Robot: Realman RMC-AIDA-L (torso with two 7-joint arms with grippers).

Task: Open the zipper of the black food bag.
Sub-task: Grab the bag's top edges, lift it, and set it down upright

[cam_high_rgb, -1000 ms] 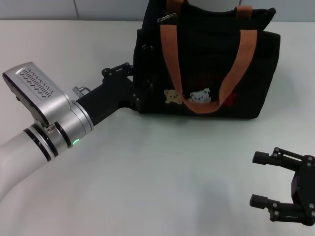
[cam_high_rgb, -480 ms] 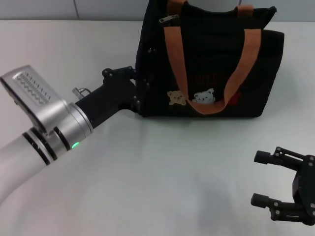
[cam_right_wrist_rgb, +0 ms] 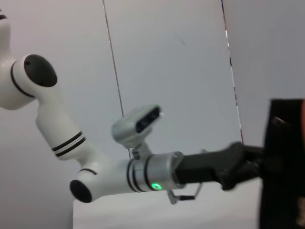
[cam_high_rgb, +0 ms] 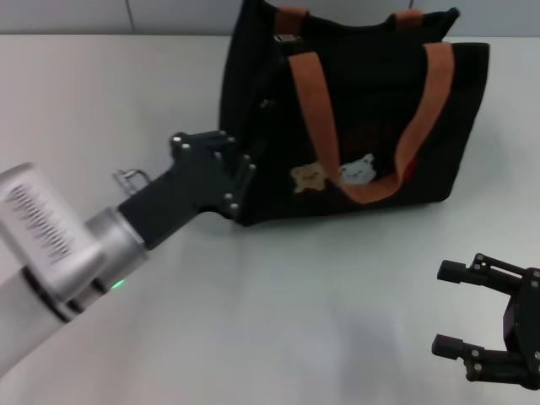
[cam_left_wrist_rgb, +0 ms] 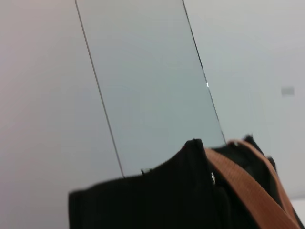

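Note:
The black food bag stands at the back middle of the table, with orange-brown straps and bear patches facing me. Its zipper runs along the top between the straps, and what looks like the small silver pull shows near the left end. My left gripper is shut on the bag's left end, low on the side. The left wrist view shows the bag close up. In the right wrist view the left gripper meets the bag's edge. My right gripper hangs open at the front right, holding nothing.
The white table stretches in front of the bag and to its left. A pale wall with thin seams rises behind the bag. The left arm's silver wrist reaches in from the lower left.
The left gripper has drawn back toward me and higher, and the bag's left end has come with it, tilting and turning the bag. The right gripper has stayed put.

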